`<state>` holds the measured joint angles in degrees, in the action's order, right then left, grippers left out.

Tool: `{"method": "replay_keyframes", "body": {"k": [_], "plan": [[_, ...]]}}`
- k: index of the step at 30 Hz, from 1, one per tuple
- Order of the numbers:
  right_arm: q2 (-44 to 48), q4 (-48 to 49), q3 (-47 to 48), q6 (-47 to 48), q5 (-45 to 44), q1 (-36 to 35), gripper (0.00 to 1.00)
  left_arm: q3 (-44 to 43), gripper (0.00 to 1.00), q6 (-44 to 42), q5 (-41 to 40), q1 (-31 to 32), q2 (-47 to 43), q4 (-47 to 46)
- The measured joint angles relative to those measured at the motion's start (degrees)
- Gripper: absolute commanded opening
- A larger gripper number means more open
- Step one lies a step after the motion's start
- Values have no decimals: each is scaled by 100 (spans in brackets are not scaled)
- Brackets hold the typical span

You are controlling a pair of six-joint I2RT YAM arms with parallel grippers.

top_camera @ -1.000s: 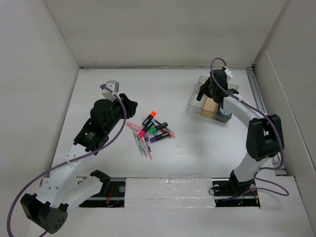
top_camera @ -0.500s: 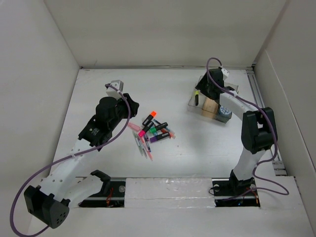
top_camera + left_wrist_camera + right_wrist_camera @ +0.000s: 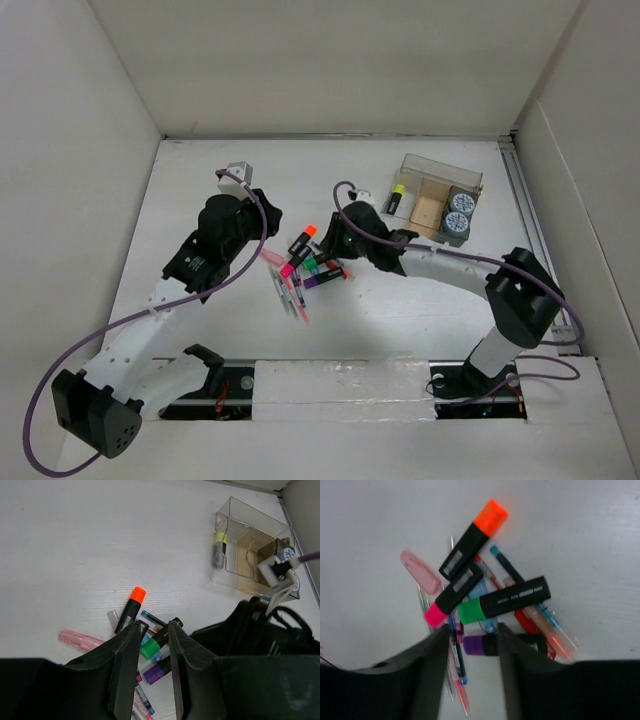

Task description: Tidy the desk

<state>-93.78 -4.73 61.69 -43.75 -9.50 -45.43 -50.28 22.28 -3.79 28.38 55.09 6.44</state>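
One flat white matte desk (image 3: 420, 322)

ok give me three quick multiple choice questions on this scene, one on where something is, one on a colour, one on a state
1. Where is the yellow-capped highlighter?
A. held by an arm
B. in the clear organizer
C. against the left wall

2. In the pen pile, what colour is the cap of the farthest highlighter?
A. orange
B. blue
C. white

3. What state is the right tool in?
A. shut on a pen
B. shut, empty
C. open, holding nothing

Answers:
1 B: the top view shows it inside the organizer, in the end compartment nearest the pile.
2 A: both wrist views show a bright orange cap on it.
3 C: the right wrist view shows its fingers apart above the purple highlighter, gripping nothing.
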Motion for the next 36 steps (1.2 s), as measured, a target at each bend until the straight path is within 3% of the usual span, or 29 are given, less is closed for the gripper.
{"method": "replay_keyframes", "body": {"k": [3, 13, 20, 36], "plan": [[24, -157, -216, -144, -15, -315, 63, 0, 25, -4, -15, 0, 26, 0], [232, -385, -713, -737, 426, -378, 64, 0, 25, -22, -33, 0, 35, -2], [-131, -315, -726, -925, 603, -404, 64, 0, 26, -22, -31, 0, 37, 0], [-1021, -490, 2, -1294, -293, -404, 54, 0, 25, -39, 22, 0, 31, 0]]}}
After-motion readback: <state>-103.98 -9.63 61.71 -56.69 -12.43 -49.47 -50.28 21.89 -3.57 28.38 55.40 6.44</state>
